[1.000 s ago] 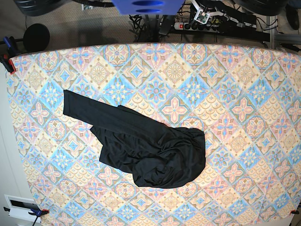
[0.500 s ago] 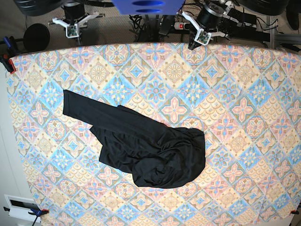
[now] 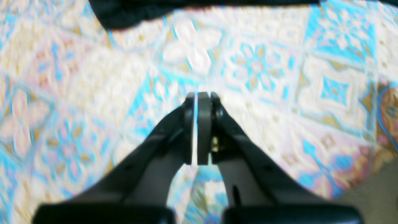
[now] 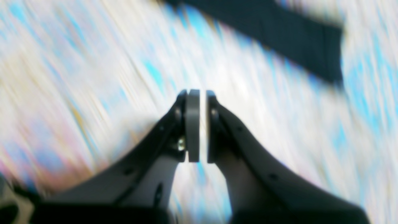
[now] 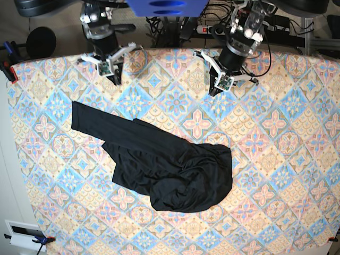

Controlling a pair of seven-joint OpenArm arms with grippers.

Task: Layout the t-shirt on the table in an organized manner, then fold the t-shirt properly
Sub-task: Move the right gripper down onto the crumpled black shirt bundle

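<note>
The black t-shirt (image 5: pixel 175 172) lies crumpled in the middle of the patterned table (image 5: pixel 287 159), one long sleeve (image 5: pixel 90 121) stretched out to the upper left. My left gripper (image 5: pixel 213 91) hovers over the far part of the table, right of centre. It is shut and empty (image 3: pixel 199 95), with the shirt's edge (image 3: pixel 130 12) well ahead of it. My right gripper (image 5: pixel 116 79) hangs over the far left, just beyond the sleeve end. Its pads stand a narrow gap apart (image 4: pixel 202 93) with nothing between them, and the sleeve (image 4: pixel 279 40) is ahead of it.
Cables and a power strip (image 5: pixel 212 29) lie beyond the table's far edge. A black round object (image 5: pixel 41 41) and a red clamp (image 5: pixel 8 70) sit at the far-left corner. A white box (image 5: pixel 24 234) is off the near-left corner.
Both arms have come in from beyond the far edge to over the table. The right gripper's pads have parted slightly. The t-shirt has not moved.
</note>
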